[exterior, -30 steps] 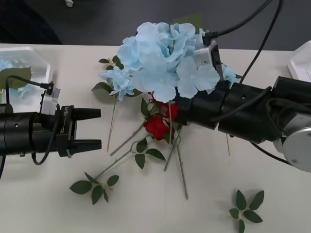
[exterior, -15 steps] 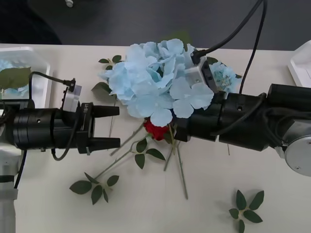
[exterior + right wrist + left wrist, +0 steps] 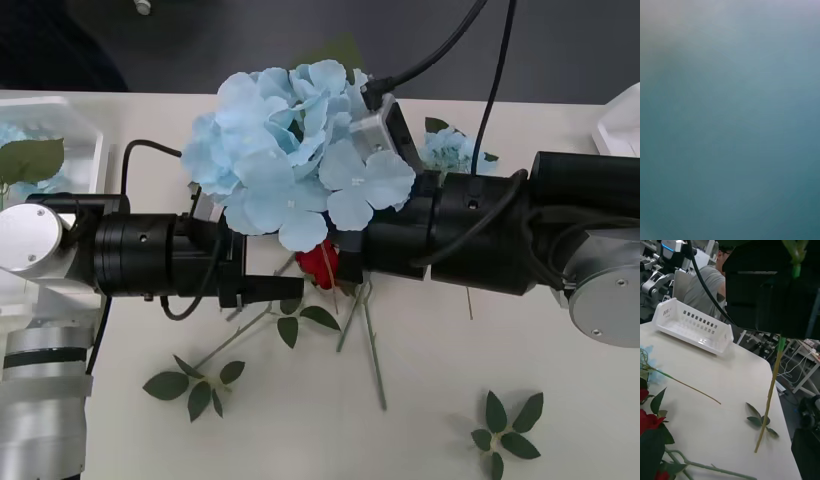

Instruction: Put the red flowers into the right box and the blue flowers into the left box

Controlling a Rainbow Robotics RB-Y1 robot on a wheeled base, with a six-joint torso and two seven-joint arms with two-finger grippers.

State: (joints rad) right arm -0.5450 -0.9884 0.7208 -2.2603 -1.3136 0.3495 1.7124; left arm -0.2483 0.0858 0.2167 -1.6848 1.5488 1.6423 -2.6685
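Blue flowers (image 3: 290,150), a large pale cluster, are held up above the red flowers (image 3: 318,265) and hide part of them in the front view. The cluster is carried by the right gripper (image 3: 788,303), which is reached in from the right of the red flowers. In the left wrist view a thin green stem (image 3: 769,405) is seen pinched in the right gripper's black jaws and hanging straight down, its tip just above the table (image 3: 726,390).

The left gripper (image 3: 272,272) is brought in from the left of the red flowers, close beside them and under the edge of the raised cluster. Its fingers (image 3: 270,290) are spread apart and nothing is held between them; the upper one is hidden by the petals.

The red flowers are left lying on the table with their stems and leaves crossed. A smaller blue cluster (image 3: 445,150) is seen behind and to the right of the red flowers. The left box (image 3: 60,130) is set far to their left, with some blue and a green leaf inside it. The right box (image 3: 620,125) is set far to their right. Loose leaf sprigs (image 3: 200,385) are scattered in front of the red flowers.
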